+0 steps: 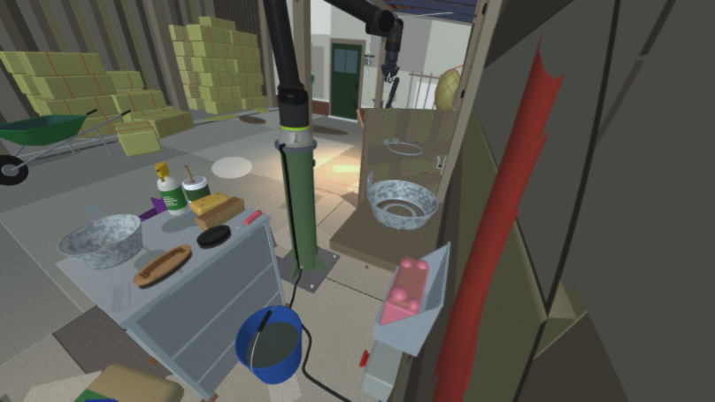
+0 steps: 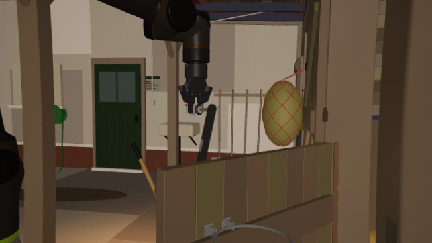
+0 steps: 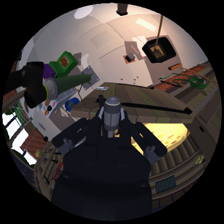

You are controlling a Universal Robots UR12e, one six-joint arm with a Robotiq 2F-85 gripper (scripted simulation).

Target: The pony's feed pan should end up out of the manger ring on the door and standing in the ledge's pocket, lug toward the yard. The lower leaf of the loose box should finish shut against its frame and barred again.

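The black bar [image 2: 206, 132] is hidden in its lower part behind the top edge of the lower leaf [image 2: 248, 188]; it stands tilted, and its grey knob [image 3: 112, 105] is gripped between the closed fingers of my gripper [image 2: 195, 108] above the leaf's free end. The leaf stands swung away from its frame. The empty manger ring [image 1: 403, 148] hangs on the leaf's inner face. The galvanised feed pan [image 1: 402, 203] sits on the ledge below the ring.
The door post [image 1: 462, 95] rises right of the leaf, a haynet [image 2: 282, 112] hanging by it. A second pan [image 1: 101, 240], brushes and bottles sit on the grey cabinet [image 1: 200, 295]. A blue bucket [image 1: 270, 344] stands by the arm's green pedestal [image 1: 299, 210].
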